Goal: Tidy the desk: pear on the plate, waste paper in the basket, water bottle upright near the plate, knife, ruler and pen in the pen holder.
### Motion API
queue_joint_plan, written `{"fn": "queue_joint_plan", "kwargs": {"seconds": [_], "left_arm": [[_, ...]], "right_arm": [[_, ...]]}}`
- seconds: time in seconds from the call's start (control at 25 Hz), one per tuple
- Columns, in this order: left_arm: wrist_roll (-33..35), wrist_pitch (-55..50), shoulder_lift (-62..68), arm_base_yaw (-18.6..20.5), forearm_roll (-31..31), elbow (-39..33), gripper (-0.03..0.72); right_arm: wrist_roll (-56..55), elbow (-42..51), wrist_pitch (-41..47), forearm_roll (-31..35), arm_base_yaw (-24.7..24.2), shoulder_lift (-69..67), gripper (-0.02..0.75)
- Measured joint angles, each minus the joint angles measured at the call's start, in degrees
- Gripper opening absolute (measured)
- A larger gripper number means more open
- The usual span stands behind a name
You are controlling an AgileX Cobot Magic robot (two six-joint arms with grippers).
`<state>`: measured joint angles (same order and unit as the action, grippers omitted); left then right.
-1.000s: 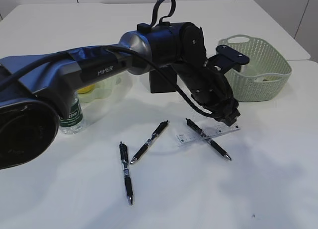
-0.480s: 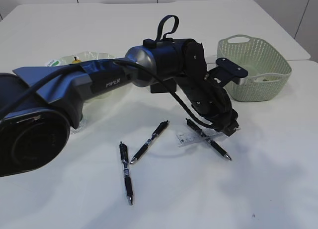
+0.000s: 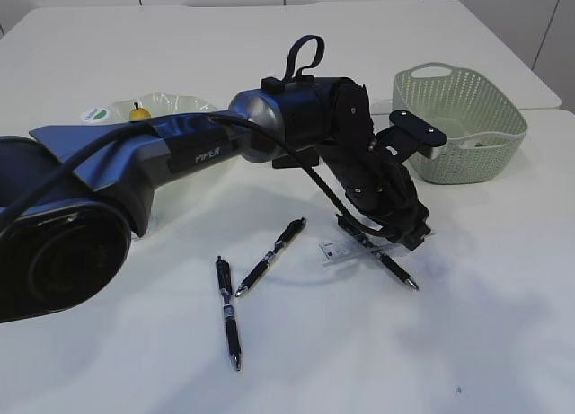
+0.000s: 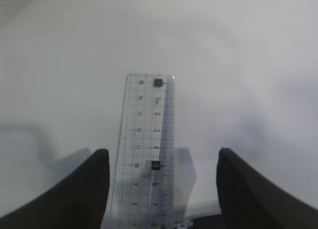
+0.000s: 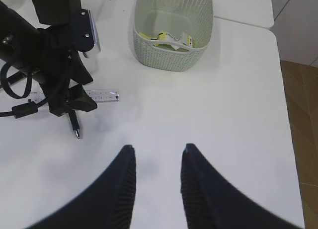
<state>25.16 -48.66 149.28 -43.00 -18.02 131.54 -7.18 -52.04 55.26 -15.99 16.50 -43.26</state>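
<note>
White tabletop (image 3: 503, 324) carries the clear ruler (image 4: 146, 154), which lies flat between the spread fingers of the left gripper (image 4: 161, 189), a black pen (image 3: 392, 268) crossing it, while beyond the ruler sits the green basket (image 3: 463, 118), and the right gripper (image 5: 156, 182) hangs open, well apart

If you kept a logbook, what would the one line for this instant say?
left gripper: open, straddling ruler | ruler: flat on table, ungrasped | right gripper: open, empty | pens: three on table
</note>
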Motion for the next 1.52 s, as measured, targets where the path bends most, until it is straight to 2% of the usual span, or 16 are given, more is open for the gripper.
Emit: {"fn": "queue_joint_plan", "kwargs": {"seconds": [1.52], "left_arm": [[0.24,-1.37,0.96,1.24,0.98,0.0,0.479]], "right_arm": [[-0.04,0.0,0.12,-0.15,0.0,0.0,0.264]]}}
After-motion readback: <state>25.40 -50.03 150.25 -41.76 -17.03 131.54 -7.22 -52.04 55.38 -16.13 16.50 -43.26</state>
